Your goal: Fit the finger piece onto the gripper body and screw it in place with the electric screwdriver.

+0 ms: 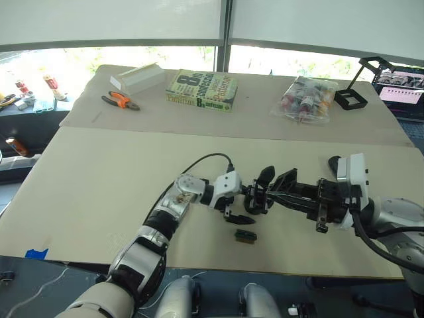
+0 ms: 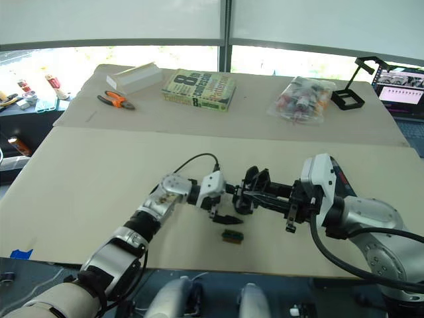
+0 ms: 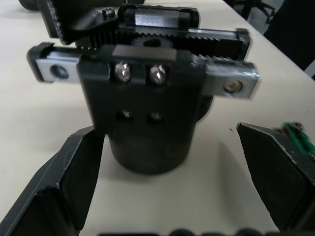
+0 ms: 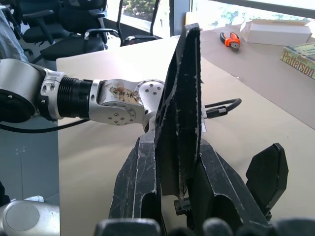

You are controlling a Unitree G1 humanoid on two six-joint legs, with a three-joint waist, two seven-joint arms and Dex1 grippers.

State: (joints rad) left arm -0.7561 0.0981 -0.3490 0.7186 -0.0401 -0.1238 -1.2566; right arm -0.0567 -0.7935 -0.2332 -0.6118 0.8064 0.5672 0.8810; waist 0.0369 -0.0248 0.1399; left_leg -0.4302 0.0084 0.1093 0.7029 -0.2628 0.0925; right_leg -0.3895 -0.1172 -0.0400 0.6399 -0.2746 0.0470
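The gripper body, a chunky black block with a toothed rack and two bright screws, stands on the table between the fingers of my left gripper. That gripper is open, with a gap on each side of the body. My right gripper reaches in from the right and is shut on the finger piece, a flat black wedge pointing up. Its tip is close to the body. The body's own pointed finger sticks up beside it. The electric screwdriver is partly hidden behind my right wrist.
A tiny green-topped block lies just in front of the grippers. Along the table's far side are orange-handled pliers, a white box, a book, a clear bag and a black stand.
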